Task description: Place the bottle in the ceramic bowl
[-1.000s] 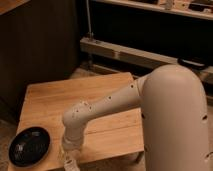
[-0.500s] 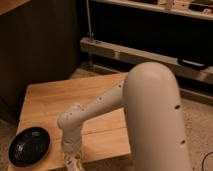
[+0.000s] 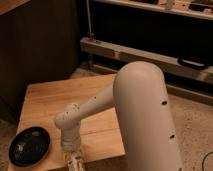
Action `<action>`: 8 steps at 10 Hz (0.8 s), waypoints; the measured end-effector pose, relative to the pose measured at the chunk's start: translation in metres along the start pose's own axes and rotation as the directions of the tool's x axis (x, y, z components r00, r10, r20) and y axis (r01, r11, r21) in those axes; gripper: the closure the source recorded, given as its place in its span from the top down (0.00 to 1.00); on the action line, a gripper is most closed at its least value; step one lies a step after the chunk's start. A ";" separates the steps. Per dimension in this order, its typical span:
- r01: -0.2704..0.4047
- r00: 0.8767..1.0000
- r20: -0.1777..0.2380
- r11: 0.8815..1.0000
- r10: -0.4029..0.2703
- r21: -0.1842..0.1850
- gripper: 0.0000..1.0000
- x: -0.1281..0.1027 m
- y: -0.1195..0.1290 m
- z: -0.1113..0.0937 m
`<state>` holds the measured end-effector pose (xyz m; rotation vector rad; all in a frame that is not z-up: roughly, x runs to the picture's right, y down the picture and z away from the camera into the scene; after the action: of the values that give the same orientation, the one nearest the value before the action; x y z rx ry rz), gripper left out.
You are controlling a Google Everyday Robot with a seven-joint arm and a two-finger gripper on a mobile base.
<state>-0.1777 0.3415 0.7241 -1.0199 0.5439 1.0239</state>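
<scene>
The ceramic bowl (image 3: 29, 146) is round, shallow and glossy black. It sits on the front left corner of the wooden table (image 3: 55, 97). My gripper (image 3: 75, 163) hangs at the bottom edge of the view, over the table's front edge and a little to the right of the bowl. It is cut off by the frame. A pale shape shows at the gripper, but I cannot tell whether it is the bottle. No bottle shows anywhere else on the table.
My thick white arm (image 3: 142, 115) crosses the right half of the table and hides it. A dark wall and a metal rail (image 3: 150, 55) stand behind the table. Speckled floor (image 3: 195, 115) lies to the right.
The arm has swung left and farther from the camera. The wrist and gripper have shifted slightly downward. The bowl has not moved.
</scene>
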 end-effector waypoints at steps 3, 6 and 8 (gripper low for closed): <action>-0.114 0.985 -0.130 0.993 0.118 0.037 0.00 -0.005 -0.002 -0.003; -0.188 0.968 -0.158 0.981 0.195 0.057 0.00 -0.007 -0.012 -0.041; -0.223 0.970 -0.087 0.973 0.227 0.056 0.00 -0.006 -0.014 -0.089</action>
<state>-0.1607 0.2580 0.6942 -0.9834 0.7699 1.1627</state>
